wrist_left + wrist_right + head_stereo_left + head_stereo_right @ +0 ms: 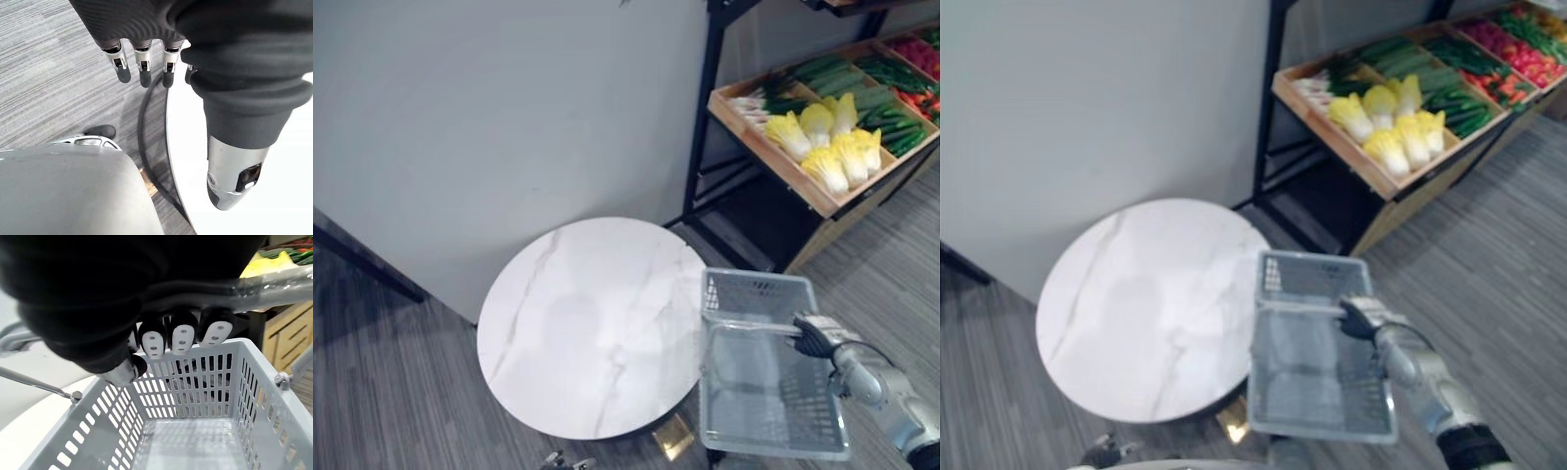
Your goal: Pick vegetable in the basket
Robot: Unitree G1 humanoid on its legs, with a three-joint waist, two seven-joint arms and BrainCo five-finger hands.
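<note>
Our right hand [815,336] is clenched on the handle [749,326] of the empty basket [756,287], right of the bench [578,323]. The cabbages [827,147] lie beyond it, far right on the shelf [781,166], stalk ends nearer us. Our left hand [143,61] hangs relaxed, nearer us.

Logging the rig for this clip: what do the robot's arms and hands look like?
Dark ribbed covers wrap both hands' backs and wrists. The left hand shows silver fingers with dark tips and a silver thumb. The right hand has pale oval pads on its fingertips; its forearm is silver-grey.
</note>
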